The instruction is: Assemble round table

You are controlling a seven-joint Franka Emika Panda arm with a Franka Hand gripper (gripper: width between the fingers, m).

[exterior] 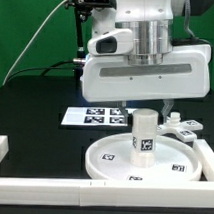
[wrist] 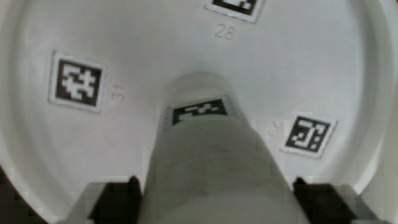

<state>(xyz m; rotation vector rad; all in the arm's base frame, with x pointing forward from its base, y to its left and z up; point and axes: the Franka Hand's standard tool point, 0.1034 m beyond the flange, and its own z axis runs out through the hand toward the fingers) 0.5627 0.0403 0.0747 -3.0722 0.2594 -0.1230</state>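
The large white round disc [exterior: 105,161] lies flat on the black table, tags on its face. The short white cylinder leg [exterior: 144,134] stands upright at its centre. My gripper [exterior: 145,112] reaches down from above and is shut on the leg's top. In the wrist view the leg [wrist: 214,150] runs between my dark fingers [wrist: 119,200], which press on both its sides, with my gripper [wrist: 215,202] around it and the disc [wrist: 107,150] behind. The small cross-shaped foot piece [exterior: 180,129] lies just past the disc on the exterior view's right.
The marker board [exterior: 95,117] lies behind the disc toward the exterior view's left. A long white border wall [exterior: 52,193] runs along the front, with a short wall piece [exterior: 1,148] at the left and another [exterior: 209,164] at the right.
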